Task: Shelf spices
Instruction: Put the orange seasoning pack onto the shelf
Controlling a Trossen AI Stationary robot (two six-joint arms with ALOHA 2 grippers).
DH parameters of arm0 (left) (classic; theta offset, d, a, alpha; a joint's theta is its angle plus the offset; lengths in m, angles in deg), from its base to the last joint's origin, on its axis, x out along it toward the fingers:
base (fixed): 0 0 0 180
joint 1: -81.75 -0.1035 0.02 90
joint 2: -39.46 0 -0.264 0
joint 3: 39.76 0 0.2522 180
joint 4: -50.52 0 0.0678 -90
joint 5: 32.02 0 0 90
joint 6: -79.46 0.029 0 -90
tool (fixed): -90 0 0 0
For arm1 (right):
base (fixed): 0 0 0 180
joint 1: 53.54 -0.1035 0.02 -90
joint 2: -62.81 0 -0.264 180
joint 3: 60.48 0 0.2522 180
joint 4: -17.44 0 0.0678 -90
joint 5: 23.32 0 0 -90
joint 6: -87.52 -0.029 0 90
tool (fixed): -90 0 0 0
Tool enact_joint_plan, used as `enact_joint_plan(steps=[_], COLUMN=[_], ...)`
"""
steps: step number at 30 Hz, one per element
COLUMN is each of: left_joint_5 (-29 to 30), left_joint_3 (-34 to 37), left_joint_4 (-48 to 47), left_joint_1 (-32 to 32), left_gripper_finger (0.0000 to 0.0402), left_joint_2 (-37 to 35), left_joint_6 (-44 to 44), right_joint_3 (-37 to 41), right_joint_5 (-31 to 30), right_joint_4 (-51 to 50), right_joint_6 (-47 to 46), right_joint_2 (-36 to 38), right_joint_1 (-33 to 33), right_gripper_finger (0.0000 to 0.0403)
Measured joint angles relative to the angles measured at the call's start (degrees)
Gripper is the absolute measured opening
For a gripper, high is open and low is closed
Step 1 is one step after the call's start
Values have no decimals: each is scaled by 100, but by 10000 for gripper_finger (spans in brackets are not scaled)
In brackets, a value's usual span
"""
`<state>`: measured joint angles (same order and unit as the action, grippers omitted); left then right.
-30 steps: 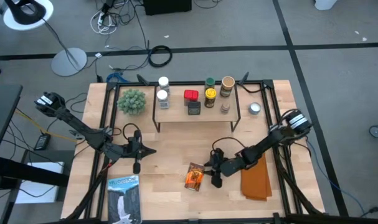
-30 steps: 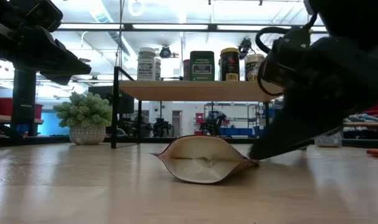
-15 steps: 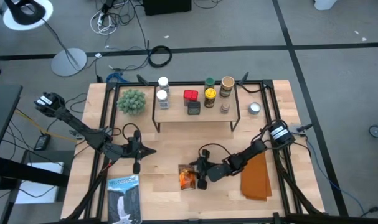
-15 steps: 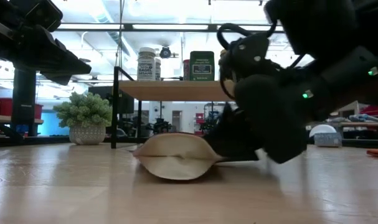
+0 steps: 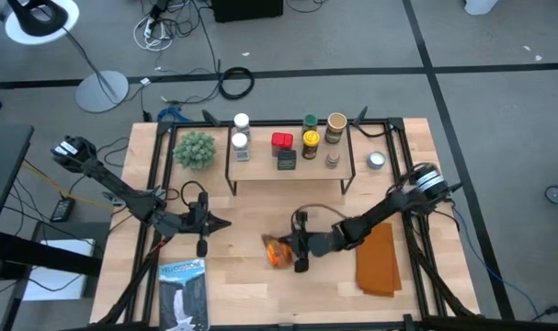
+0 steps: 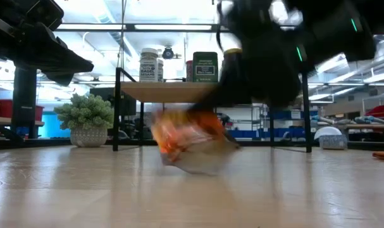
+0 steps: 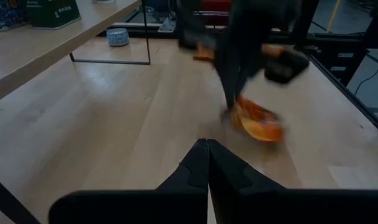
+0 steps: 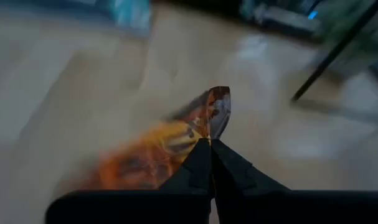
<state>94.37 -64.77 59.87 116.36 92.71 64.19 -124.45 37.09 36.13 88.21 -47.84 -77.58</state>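
Note:
The orange-brown packet (image 5: 277,250) is in my right gripper (image 5: 295,250) on the near middle of the table, in front of the shelf (image 5: 288,172). The low view shows the packet (image 6: 186,140) blurred, with its orange face turned up. Jars with white, yellow, green and tan lids, a red box (image 5: 281,141) and a dark box (image 5: 286,160) stand on the shelf's wooden top. My left gripper (image 5: 225,223) hovers shut over the table's left half, apart from everything. My right gripper (image 8: 210,142) pinches the packet between its two fingers by a thin edge (image 8: 216,107), which sticks out past the fingertips. The fingers come nearly level from the table's right side. The packet (image 7: 258,121) is tipped up on edge; whether its lower end clears the table, I cannot tell.
A folded orange-brown cloth (image 5: 380,262) lies at the near right under my right arm. A blue-and-white flat package (image 5: 182,292) lies near left, a potted plant (image 5: 194,149) far left, and a small round tin (image 5: 377,161) right of the shelf. Bare wood lies between shelf and packet.
My right gripper moved toward the table's left, sliding the flat-lying packet a little that way, then took hold of its edge and rose. The packet has tipped up from lying flat and now shows its orange face in the low view.

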Motion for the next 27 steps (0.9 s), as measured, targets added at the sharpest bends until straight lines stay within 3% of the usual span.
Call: enact_joint_plan(steps=[4, 14, 20, 27], left_joint_5=[1, 1, -1, 1], left_joint_3=[0, 2, 0, 1], left_joint_4=[-6, -20, -15, -25], left_joint_1=[-1, -1, -1, 1], left_gripper_finger=[6, 6, 6, 6], left_joint_2=[0, 0, 0, 0], left_joint_6=[0, 0, 0, 0], right_joint_3=[3, -177, -1190, -2483], right_joint_5=[-71, 140, 371, 599], right_joint_4=[-518, -571, -1238, -2374], right_joint_6=[487, 2124, 3281, 3691], right_joint_2=[816, 2507, 2646, 2422], right_joint_1=[178, 811, 1491, 2559], right_gripper_finger=[2, 1, 1, 0])
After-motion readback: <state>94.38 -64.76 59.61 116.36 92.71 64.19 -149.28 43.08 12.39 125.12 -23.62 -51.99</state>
